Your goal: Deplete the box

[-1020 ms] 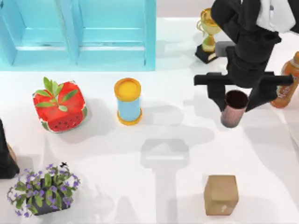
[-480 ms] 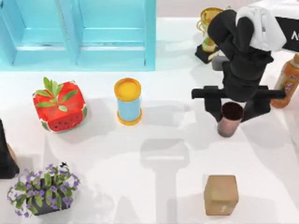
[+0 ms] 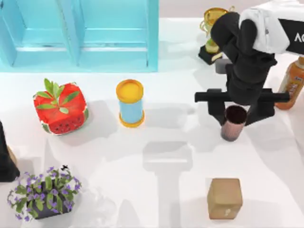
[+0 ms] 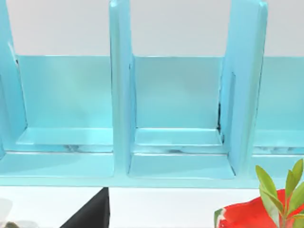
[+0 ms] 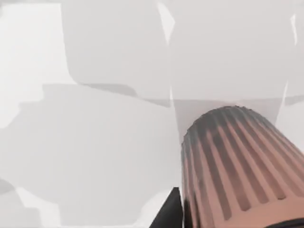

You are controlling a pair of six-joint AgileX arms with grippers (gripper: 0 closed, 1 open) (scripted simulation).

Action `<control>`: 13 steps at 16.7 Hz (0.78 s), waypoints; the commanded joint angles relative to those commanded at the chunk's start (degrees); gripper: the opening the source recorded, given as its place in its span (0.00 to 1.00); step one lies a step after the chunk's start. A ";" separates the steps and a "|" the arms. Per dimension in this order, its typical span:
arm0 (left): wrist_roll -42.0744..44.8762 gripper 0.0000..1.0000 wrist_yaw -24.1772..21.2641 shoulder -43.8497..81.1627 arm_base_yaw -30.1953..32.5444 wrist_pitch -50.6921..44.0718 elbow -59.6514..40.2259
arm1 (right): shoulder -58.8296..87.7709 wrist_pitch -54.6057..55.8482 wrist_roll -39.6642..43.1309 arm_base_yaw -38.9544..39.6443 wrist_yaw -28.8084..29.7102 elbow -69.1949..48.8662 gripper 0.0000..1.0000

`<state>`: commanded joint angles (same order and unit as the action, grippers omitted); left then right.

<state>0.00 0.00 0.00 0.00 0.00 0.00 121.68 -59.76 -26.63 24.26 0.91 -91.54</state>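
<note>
A ribbed copper cup (image 3: 234,124) stands upright on the white table at the right. My right gripper (image 3: 239,116) is down over it, one finger on each side, shut on the cup. In the right wrist view the cup (image 5: 237,166) sits close up, with one black finger (image 5: 167,213) against its side. A brown cardboard box (image 3: 224,198) sits near the front edge, below the cup and apart from it. My left arm (image 3: 4,164) is parked at the table's left edge.
A blue shelf unit (image 3: 80,52) spans the back left, and the left wrist view looks into its compartments (image 4: 178,118). A gold trophy (image 3: 212,35) and an orange bottle (image 3: 292,83) flank the right arm. A yellow-lidded can (image 3: 130,103), a watermelon-patterned pot (image 3: 60,108) and purple flowers (image 3: 43,192) stand left.
My right gripper has come toward the front and a little left with the cup in it, then nearly stopped. The left arm has not moved.
</note>
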 joint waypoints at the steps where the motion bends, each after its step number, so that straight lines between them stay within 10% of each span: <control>1: 0.00 1.00 0.00 0.00 0.00 0.00 0.00 | 0.00 0.00 0.00 0.00 0.00 0.00 0.38; 9: 0.00 1.00 0.00 0.00 0.00 0.00 0.00 | 0.00 0.00 0.00 0.00 0.00 0.00 0.98; 13: 0.00 1.00 0.00 0.00 0.00 0.00 0.00 | 0.00 0.00 0.00 0.00 0.00 0.00 1.00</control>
<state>0.00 0.00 0.00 0.00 0.00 0.00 121.68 -59.76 -26.63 24.26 0.91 -91.54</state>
